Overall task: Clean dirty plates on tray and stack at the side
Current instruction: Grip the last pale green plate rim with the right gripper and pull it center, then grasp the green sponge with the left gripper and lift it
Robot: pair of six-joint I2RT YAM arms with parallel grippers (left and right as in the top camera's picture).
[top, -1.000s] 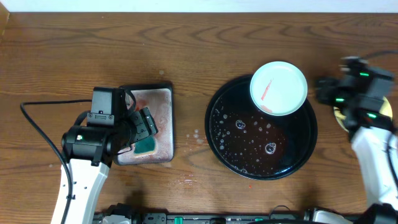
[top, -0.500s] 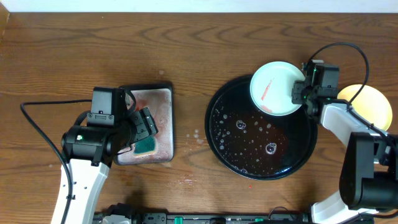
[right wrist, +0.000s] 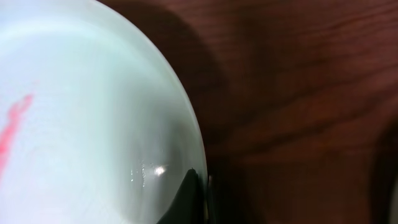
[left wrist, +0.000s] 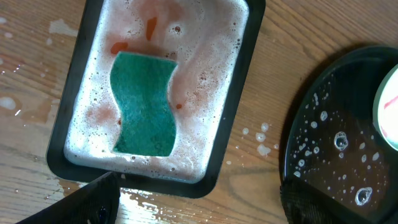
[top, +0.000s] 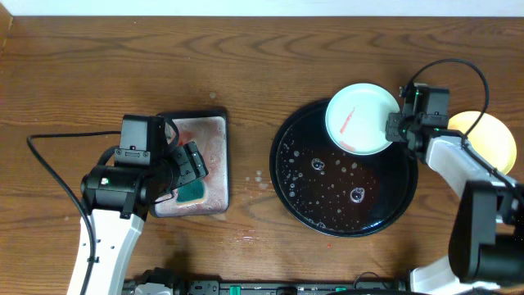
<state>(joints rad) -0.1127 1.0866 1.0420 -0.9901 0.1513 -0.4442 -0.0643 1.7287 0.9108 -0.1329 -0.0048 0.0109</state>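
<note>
A pale blue-white plate with a red smear lies on the far right part of the round black tray. My right gripper is shut on this plate's right rim; the right wrist view shows a finger against the plate's edge. A pale yellow plate lies on the bare wood to the right of the tray. No third plate shows. My left gripper is open and empty above the green sponge; its fingers are wide apart.
The sponge lies in foamy, red-tinged water in a small rectangular black-rimmed tray at the left. The round tray is wet with droplets. Water spots mark the wood between the two trays.
My right arm swung in from the far right to the plate's rim and closed on it. The plate has shifted slightly left. The left arm has not moved.
</note>
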